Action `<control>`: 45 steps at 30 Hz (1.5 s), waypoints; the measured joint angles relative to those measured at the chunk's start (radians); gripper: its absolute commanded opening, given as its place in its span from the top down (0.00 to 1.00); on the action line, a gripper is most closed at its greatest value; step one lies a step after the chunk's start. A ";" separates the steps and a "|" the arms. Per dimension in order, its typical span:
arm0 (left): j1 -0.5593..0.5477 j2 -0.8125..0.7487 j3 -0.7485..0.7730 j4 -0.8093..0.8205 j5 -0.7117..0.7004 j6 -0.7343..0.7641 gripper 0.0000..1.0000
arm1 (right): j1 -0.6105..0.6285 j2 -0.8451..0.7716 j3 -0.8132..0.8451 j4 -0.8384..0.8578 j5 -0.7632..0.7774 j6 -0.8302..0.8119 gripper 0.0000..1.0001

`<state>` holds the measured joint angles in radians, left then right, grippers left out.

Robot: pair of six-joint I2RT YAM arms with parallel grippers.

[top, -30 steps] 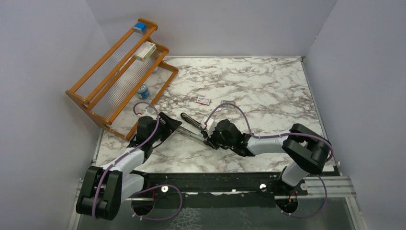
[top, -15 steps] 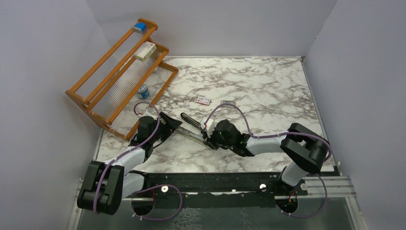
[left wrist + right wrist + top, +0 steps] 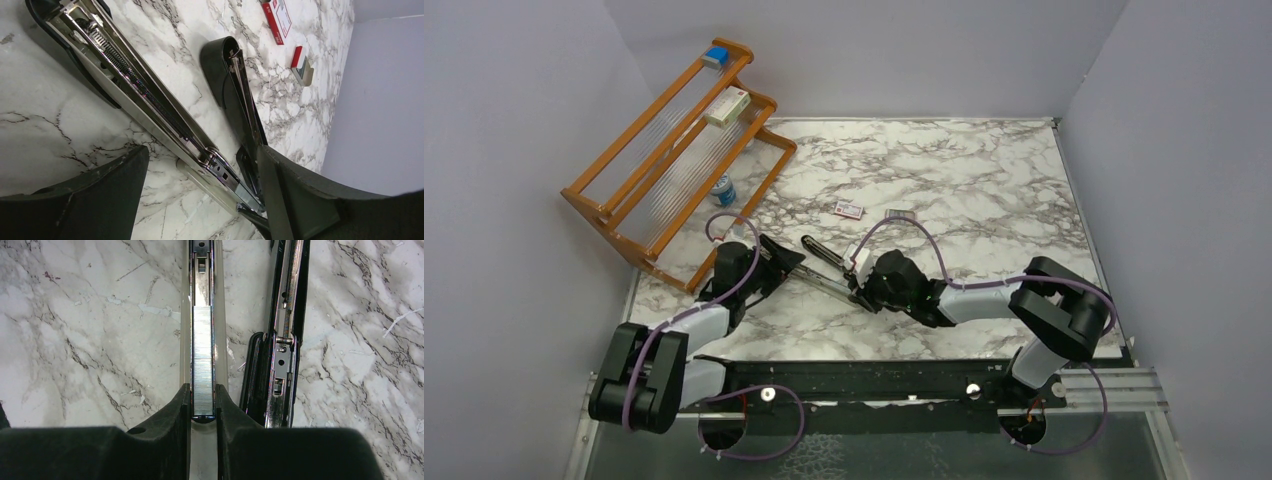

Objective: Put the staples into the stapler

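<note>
Gripping the stapler's rail by its near end, my right gripper (image 3: 203, 412) is pointing along the stapler (image 3: 202, 285), staple strip lying in its silver rail; my left gripper (image 3: 200, 150) is hanging spread wide astride that rail.

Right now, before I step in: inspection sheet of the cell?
Surface: marble table, veined.
Job's things: stapler lying open; staples strip in its rail; red-and-white packet and grey tray beyond.
Clutter: box, blue block, small can on the wooden rack.
Grippers: left pincer open, straddling the stapler; right pincer shut on the stapler's rail.
Cables: purple cables looped over both arms.
Surroundings: plain walls.
</note>
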<state>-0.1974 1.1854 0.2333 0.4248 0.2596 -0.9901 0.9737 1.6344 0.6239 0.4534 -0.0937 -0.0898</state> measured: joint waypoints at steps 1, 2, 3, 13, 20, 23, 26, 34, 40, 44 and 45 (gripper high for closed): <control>0.000 0.005 0.000 0.003 0.000 -0.002 0.18 | 0.000 0.001 0.000 0.001 0.000 0.003 0.96; 0.000 0.014 0.000 0.012 0.000 -0.006 0.18 | 0.000 0.003 0.000 0.003 -0.001 0.007 0.97; 0.000 0.024 0.000 0.024 0.000 -0.014 0.18 | 0.000 0.004 0.000 0.007 -0.001 0.011 0.98; 0.000 0.160 -0.018 0.233 0.002 -0.140 0.15 | 0.000 0.015 0.000 0.026 0.000 0.050 0.99; 0.002 0.267 -0.068 0.463 -0.001 -0.238 0.15 | 0.000 0.017 0.002 0.025 0.005 0.063 0.99; 0.002 0.287 -0.086 0.525 -0.011 -0.244 0.15 | 0.000 0.023 0.005 0.025 0.006 0.063 0.99; 0.001 0.300 -0.101 0.572 -0.026 -0.243 0.15 | 0.000 0.023 0.006 0.025 0.006 0.063 0.99; 0.032 0.483 -0.129 0.861 -0.036 -0.287 0.09 | 0.000 0.024 0.008 0.025 0.006 0.062 0.99; 0.082 0.692 -0.124 1.115 -0.002 -0.412 0.06 | 0.000 0.024 0.008 0.022 0.006 0.056 0.99; 0.091 0.701 -0.117 1.115 0.012 -0.439 0.06 | 0.000 0.024 0.009 0.021 0.006 0.056 0.99; 0.092 0.700 -0.117 1.115 0.013 -0.438 0.07 | 0.000 0.023 0.009 0.021 0.006 0.056 0.99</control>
<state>-0.1059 1.8854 0.1158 1.5394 0.2726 -1.4284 0.9733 1.6577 0.6331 0.4747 -0.0879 -0.0341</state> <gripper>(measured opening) 0.925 0.204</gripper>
